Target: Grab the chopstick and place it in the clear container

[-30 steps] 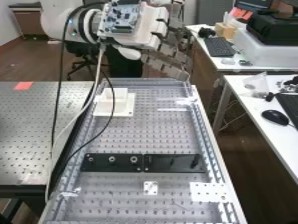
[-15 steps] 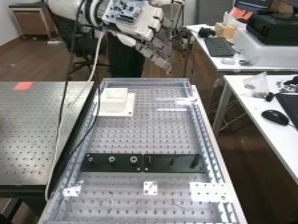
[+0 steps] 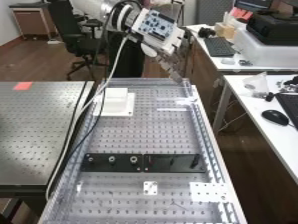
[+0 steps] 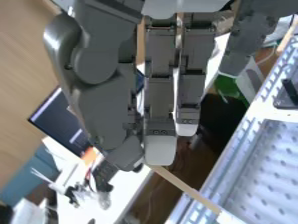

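Observation:
In the high view the hand [image 3: 171, 64] hangs over the bench's far end, a little right of its middle, pointing down and right. From the wrist, the hand's dark grey thumb and fingers [image 4: 159, 107] meet at their tips. A light wooden chopstick [image 4: 183, 185] is pinched there and sticks out at a slant past the fingertips, with a white part at its far end. A clear plastic container-like thing [image 3: 256, 83] stands on the white desk at the right of the high view; its exact shape is hard to tell.
A white block on a plate [image 3: 114, 103] stands on the perforated bench [image 3: 149, 135]. Black plates [image 3: 143, 163] lie across the bench nearer the camera. Cables hang from the arm over its left side. A mouse [image 3: 275, 117] lies on the right desk.
The hand first moved left, then came back right and a little lower over the bench's far end, pointing more steeply down. The cables swung with the arm.

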Action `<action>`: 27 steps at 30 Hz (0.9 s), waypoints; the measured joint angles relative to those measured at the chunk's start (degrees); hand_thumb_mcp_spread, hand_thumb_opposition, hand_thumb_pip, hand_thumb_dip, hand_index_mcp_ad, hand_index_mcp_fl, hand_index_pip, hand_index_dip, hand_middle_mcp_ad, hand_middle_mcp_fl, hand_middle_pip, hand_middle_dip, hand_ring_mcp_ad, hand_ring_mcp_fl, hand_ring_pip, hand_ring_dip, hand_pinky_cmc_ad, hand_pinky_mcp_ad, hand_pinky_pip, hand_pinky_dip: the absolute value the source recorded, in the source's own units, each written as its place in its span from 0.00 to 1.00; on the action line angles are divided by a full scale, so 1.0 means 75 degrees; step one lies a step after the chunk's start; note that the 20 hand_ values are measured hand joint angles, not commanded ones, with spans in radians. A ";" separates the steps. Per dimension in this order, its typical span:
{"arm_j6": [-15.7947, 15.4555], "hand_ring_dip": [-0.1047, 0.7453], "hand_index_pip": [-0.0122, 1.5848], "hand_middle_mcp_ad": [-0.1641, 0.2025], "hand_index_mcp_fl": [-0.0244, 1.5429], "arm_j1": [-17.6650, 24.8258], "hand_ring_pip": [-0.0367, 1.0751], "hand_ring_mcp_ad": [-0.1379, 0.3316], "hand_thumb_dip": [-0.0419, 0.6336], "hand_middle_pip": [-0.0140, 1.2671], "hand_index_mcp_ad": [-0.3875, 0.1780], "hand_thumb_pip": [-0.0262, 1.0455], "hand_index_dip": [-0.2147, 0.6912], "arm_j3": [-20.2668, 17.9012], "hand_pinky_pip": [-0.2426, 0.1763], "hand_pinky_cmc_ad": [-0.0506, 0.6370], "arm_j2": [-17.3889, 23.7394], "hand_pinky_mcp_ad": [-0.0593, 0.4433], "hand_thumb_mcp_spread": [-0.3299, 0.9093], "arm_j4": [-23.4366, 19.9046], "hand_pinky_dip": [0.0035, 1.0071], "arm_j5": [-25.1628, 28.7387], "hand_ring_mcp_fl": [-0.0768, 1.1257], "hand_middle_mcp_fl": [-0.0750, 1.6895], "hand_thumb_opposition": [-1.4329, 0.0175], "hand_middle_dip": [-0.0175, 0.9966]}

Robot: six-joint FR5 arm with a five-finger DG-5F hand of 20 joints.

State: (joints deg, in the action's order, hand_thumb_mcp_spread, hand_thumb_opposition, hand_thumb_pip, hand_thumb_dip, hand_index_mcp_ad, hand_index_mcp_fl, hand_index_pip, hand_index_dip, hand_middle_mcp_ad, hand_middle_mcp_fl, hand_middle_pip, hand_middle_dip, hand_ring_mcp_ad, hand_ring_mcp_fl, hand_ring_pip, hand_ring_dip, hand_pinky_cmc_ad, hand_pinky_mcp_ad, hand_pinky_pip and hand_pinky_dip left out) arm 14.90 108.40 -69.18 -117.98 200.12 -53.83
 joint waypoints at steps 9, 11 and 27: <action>0.0303 0.73 0.71 0.47 0.51 -0.0268 0.11 0.41 0.46 0.45 0.47 0.51 0.33 0.0905 0.62 0.54 -0.0796 0.70 0.84 0.1246 0.18 -0.0674 0.73 0.74 0.30 0.74; 0.0366 0.73 0.71 0.48 0.51 -0.0308 0.11 0.40 0.46 0.45 0.47 0.51 0.33 0.1047 0.62 0.54 -0.0911 0.70 0.84 0.1430 0.18 -0.0783 0.75 0.74 0.30 0.74; 0.0849 0.73 0.69 0.48 0.53 -0.0484 0.11 0.40 0.46 0.44 0.47 0.51 0.36 0.2097 0.62 0.54 -0.1764 0.71 0.81 0.2621 0.18 -0.1443 0.78 0.73 0.29 0.75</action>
State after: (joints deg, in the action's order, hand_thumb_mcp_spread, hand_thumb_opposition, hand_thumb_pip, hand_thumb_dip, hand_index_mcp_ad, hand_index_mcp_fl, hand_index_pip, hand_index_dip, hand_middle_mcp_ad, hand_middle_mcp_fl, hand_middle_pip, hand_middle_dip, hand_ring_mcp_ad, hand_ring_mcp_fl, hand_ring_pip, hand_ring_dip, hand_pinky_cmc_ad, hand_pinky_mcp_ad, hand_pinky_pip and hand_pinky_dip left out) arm 21.27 104.76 -53.45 -131.21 219.78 -64.65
